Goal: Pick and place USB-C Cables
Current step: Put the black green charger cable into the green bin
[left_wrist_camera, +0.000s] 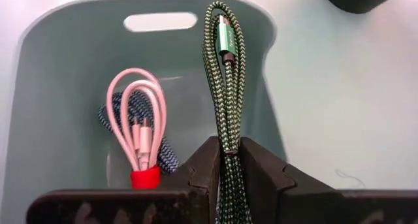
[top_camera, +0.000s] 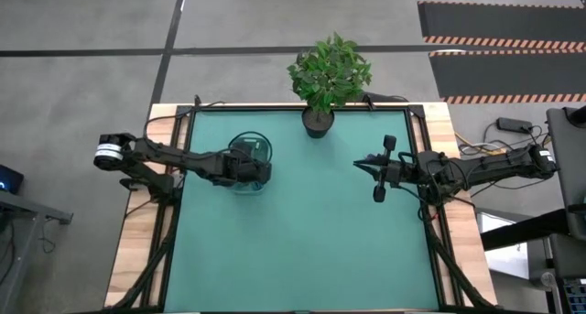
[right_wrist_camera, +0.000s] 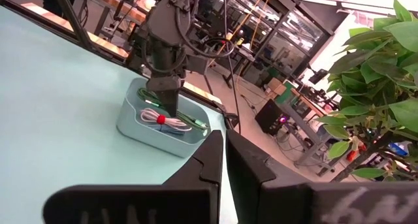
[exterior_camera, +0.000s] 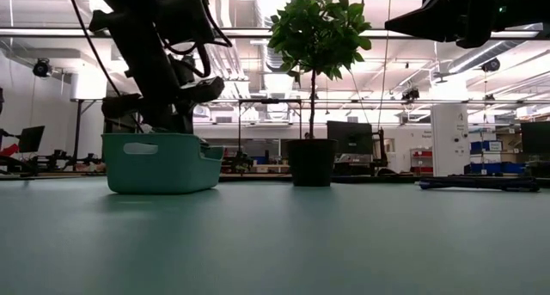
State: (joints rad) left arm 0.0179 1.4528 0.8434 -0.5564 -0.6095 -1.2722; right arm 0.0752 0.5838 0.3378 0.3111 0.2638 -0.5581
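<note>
A pale teal bin (top_camera: 260,138) stands on the green table left of centre; it also shows in the low view (exterior_camera: 159,162). My left gripper (left_wrist_camera: 228,145) is over the bin, shut on a green braided cable bundle (left_wrist_camera: 225,74). In the bin lie a pink cable bundle with a red tie (left_wrist_camera: 138,129) and a dark blue bundle (left_wrist_camera: 134,106) under it. My right gripper (right_wrist_camera: 222,155) is shut and empty, held above the table's right side (top_camera: 362,164). My left gripper pinches the green bundle between its two fingers, across several strands of its folded length (left_wrist_camera: 228,142). The fingers point down into the bin. The bundle runs on past the fingertips, and its looped end with the plug (left_wrist_camera: 222,34) reaches the bin's end wall.
A potted plant (top_camera: 318,120) stands at the table's far edge, in the middle; it also shows in the low view (exterior_camera: 311,162). A dark flat object (exterior_camera: 473,183) lies at the far right. The green mat (top_camera: 302,241) is bare toward the near edge.
</note>
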